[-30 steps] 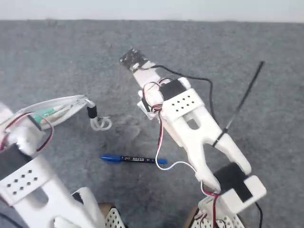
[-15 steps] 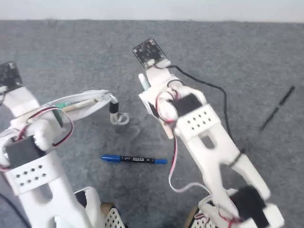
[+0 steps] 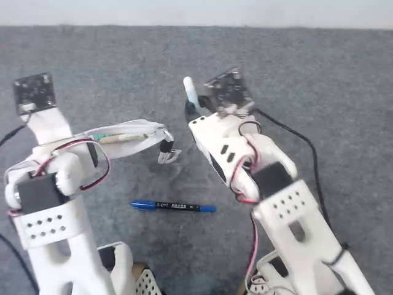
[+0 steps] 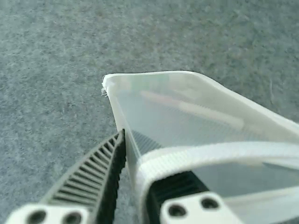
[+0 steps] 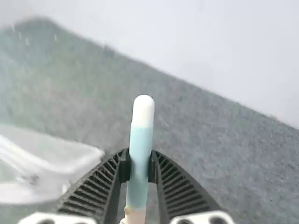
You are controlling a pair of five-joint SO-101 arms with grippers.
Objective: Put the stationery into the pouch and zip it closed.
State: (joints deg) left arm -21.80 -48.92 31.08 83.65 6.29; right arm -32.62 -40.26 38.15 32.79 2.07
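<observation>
Right now the left gripper (image 4: 127, 142) is pinching shut on the rim of the translucent white zip pouch (image 4: 187, 112). The right gripper (image 5: 138, 161) is clamping a pale-blue white-capped pen (image 5: 141, 130) near the pouch. A dark-blue ballpoint pen (image 3: 172, 206) is lying on the grey felt table (image 3: 307, 74) between the arms.

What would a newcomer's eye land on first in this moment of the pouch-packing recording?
A pale blue marker with a white tip sticks out from the right arm's jaws, which are clamped on it, just beside the open end of the translucent pouch. The left arm's jaws grip that pouch by its rim. A blue pen lies alone on the grey carpet between the two arms.
</observation>
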